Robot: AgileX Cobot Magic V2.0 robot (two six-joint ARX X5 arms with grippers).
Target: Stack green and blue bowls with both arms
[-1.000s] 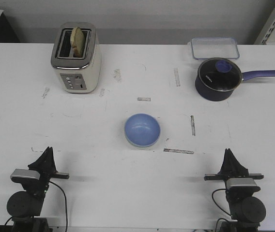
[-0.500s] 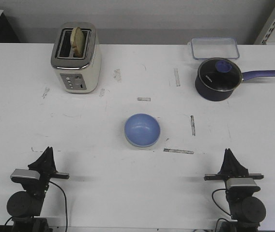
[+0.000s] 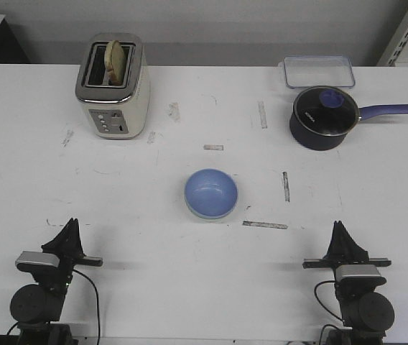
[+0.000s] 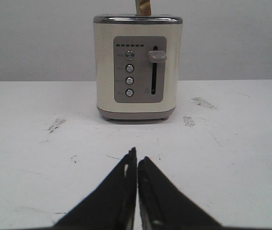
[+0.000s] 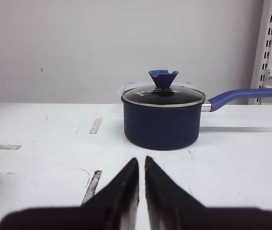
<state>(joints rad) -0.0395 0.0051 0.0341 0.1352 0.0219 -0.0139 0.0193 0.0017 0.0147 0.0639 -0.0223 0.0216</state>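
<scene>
Blue bowl (image 3: pixel 211 193) sits mid-table, well ahead of both closed grippers, left gripper (image 3: pixel 69 228) and right gripper (image 3: pixel 339 231).

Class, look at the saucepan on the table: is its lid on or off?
On. The glass lid sits flat on the navy saucepan, its blue knob pointing up in the right wrist view.

No visible change across the three front views: blue bowl (image 3: pixel 210 193), left gripper (image 3: pixel 68 231) and right gripper (image 3: pixel 341 236) sit at the same spots as one second ago, jaws closed to a thin slit, nothing shifted, added or removed on the table (image 3: pixel 154 273).
</scene>
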